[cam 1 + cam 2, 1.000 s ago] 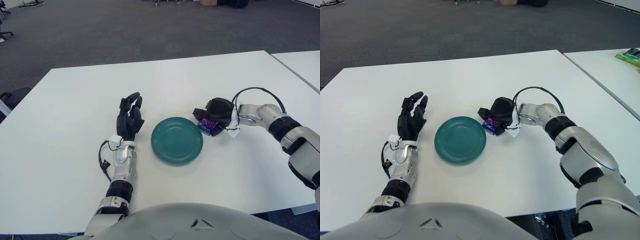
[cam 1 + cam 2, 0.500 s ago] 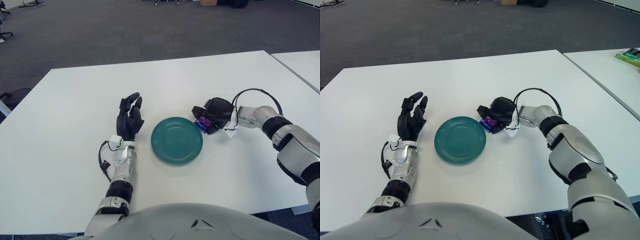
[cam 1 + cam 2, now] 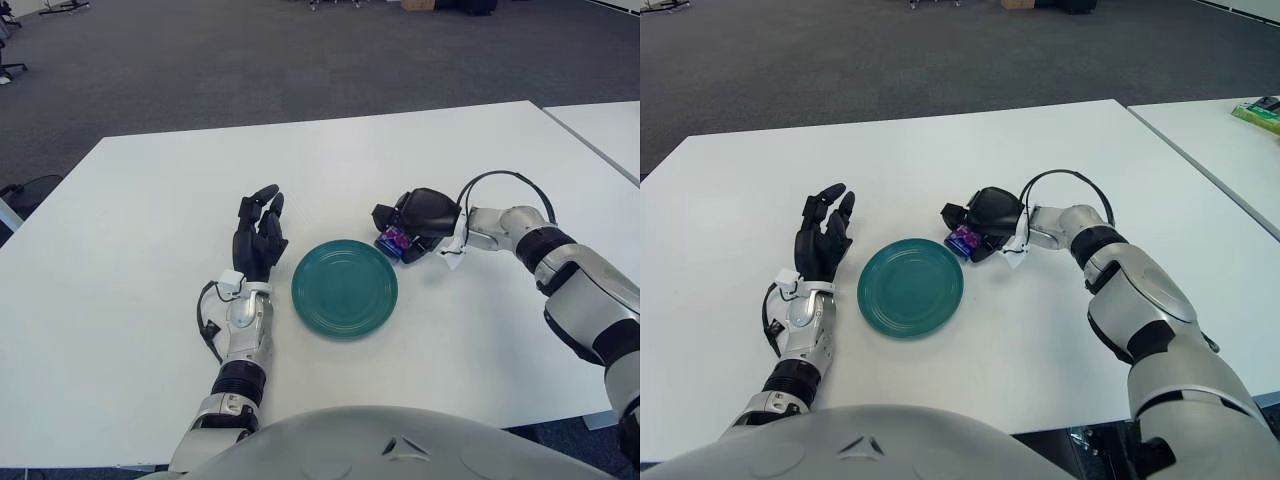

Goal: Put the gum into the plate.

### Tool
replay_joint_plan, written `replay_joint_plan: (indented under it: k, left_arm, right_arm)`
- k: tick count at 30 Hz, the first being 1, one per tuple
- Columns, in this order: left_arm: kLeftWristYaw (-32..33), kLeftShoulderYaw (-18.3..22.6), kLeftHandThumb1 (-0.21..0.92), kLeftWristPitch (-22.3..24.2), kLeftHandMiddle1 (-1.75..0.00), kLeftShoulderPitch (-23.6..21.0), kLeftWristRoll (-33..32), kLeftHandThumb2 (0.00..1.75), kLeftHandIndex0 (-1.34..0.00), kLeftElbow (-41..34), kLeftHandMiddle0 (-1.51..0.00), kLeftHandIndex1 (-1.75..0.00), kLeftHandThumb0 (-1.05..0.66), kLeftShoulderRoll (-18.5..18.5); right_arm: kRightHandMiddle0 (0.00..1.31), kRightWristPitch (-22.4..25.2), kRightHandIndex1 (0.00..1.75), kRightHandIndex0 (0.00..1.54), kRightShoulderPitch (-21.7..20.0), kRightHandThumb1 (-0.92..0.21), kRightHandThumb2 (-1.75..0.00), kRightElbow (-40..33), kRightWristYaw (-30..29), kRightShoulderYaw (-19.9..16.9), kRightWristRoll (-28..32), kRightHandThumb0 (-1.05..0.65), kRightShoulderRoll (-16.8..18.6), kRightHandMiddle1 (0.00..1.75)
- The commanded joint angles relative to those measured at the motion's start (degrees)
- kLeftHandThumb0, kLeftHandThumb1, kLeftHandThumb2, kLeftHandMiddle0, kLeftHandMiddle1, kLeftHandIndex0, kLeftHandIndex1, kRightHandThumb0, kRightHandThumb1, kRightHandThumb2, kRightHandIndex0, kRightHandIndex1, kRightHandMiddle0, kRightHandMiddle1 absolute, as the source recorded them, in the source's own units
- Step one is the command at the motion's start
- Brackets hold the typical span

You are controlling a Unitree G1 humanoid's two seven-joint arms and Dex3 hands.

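The gum point(image 3: 392, 241) is a small purple and blue pack held in my right hand point(image 3: 400, 227), whose black fingers are curled around it. The hand hovers just past the upper right rim of the round teal plate point(image 3: 344, 288), which lies empty on the white table point(image 3: 150, 200). The pack sits at the plate's edge, not over its middle. My left hand point(image 3: 258, 236) shows to the left of the plate, fingers loosely curved and pointing away from me, holding nothing.
A black cable point(image 3: 495, 180) loops above my right wrist. A second white table point(image 3: 1215, 135) stands to the right across a narrow gap, with a green object point(image 3: 1262, 112) at its far edge. Grey carpet lies beyond the table.
My right hand has moved left with the gum, closing on the plate's rim. The plate has shifted slightly left and toward me. The left hand has stayed still.
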Motion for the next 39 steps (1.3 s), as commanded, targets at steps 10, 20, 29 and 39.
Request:
replay_joint_plan:
  k: [10,20,29,39]
  left_arm:
    - [-0.12,-0.45,0.92,0.46,-0.05,8.25,-3.32,0.65,-0.2,5.51,-0.54,-1.04,-0.75,-10.61]
    - [1.18,-0.45,0.92,0.62,-0.07,8.31,-2.37,0.65,-0.2,5.7,-0.57,-1.05,-0.74,-10.49]
    - [-0.17,-0.38,0.92,0.94,-0.09,8.6,-3.55,0.64,-0.21,5.54,-0.6,-1.04,-0.73,-10.57]
    - [-0.54,-0.55,0.92,0.55,-0.11,8.53,-3.61,0.64,-0.22,5.65,-0.59,-1.03,-0.73,-10.82]
  right_arm:
    - [0.75,0.61,1.75,1.03,-4.62,-0.92,-0.57,-2.2,2.65,-3.33,1.31,-0.49,0.2,1.75]
    - [0.7,-0.84,1.75,0.97,-2.72,-0.92,-0.59,-10.37,7.49,-4.9,2.47,-0.48,-1.06,1.75]
    - [0.69,-3.49,1.75,1.03,-0.72,-0.92,-0.58,-15.75,10.23,-5.67,2.86,-0.48,-1.43,1.75]
    - [0.63,-4.94,1.75,1.1,2.33,-0.92,-0.57,-23.6,12.43,-4.54,-0.38,-0.49,-2.43,1.75]
